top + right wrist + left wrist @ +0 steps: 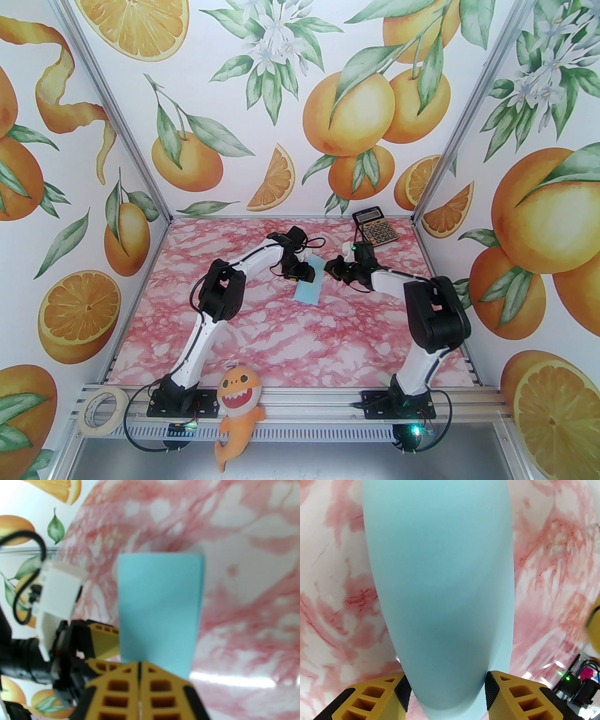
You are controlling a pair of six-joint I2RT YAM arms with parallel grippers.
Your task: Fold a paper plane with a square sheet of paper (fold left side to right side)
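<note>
Two black-and-white robot arms reach toward the middle of a pink-and-white marbled table (262, 337), seen from above. Between them, just below the centre of the frame, lies the square sheet of thin light-blue paper (309, 286), now a narrow, flat rectangle.

The left gripper (302, 276) sits over the paper's upper left part. In its wrist view its yellow fingers with black ribbed pads (403, 691) stand moderately apart at the bottom of the frame, and the paper (440, 585) runs up the picture from between them.

The right gripper (332, 272) is just beside the paper's right edge. In its wrist view, bottom centre, its yellow fingers (121, 686) are pressed together; the paper's near edge (159, 609) disappears behind their tips, and whether they pinch it cannot be told.

A black-and-gold calculator (375, 226) rests at the table's upper right.
</note>
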